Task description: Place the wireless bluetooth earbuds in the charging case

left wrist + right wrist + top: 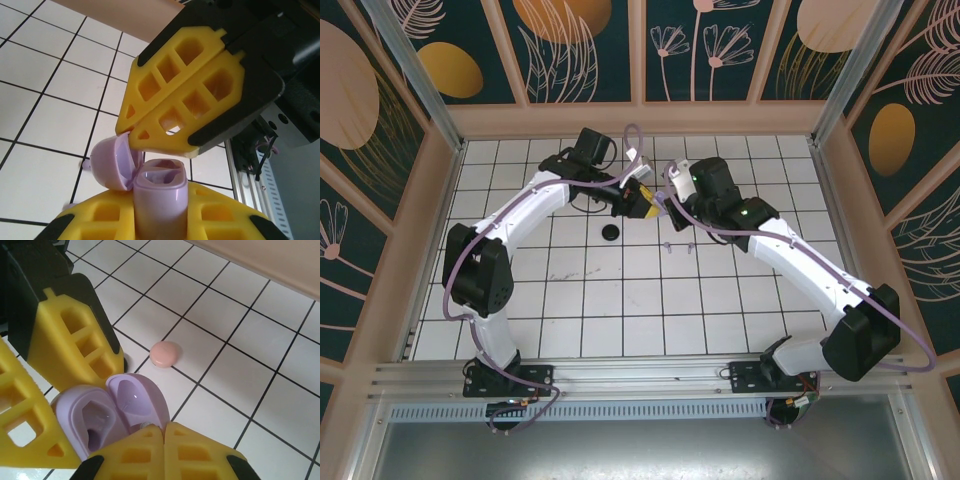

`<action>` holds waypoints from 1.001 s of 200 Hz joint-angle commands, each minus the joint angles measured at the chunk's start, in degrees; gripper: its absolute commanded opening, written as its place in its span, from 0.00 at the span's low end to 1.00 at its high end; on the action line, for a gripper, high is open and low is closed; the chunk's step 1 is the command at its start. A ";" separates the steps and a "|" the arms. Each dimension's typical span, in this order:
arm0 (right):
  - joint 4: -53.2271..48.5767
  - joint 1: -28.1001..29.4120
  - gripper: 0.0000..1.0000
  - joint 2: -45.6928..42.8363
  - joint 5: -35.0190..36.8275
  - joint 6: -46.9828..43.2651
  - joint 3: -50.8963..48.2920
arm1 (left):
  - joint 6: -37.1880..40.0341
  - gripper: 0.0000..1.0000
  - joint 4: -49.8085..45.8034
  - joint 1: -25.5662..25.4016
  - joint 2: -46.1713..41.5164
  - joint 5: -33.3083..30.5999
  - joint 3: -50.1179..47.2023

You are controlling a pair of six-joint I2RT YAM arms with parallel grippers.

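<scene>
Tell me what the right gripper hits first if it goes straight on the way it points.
The open lid of the lavender case, right at the tips of the right gripper. They look close to touching, though depth is unclear. The left gripper holds that case.

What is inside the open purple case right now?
Two hollow sockets show in the purple case, which the left gripper holds with its lid open. Both look empty. Their bottoms lie in shadow, unseen.

Charging case (100, 415): lavender. Pod (165, 354) near it: pinkish-tan. Desk (240, 365): white w/ blk grid. Tool fingers (55, 365): yellow, blk backing.
</scene>
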 commanded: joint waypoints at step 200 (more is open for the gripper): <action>-7.58 -3.81 0.48 11.36 -0.88 31.35 -5.06 | -34.55 0.00 78.72 5.35 -36.33 -30.86 -45.53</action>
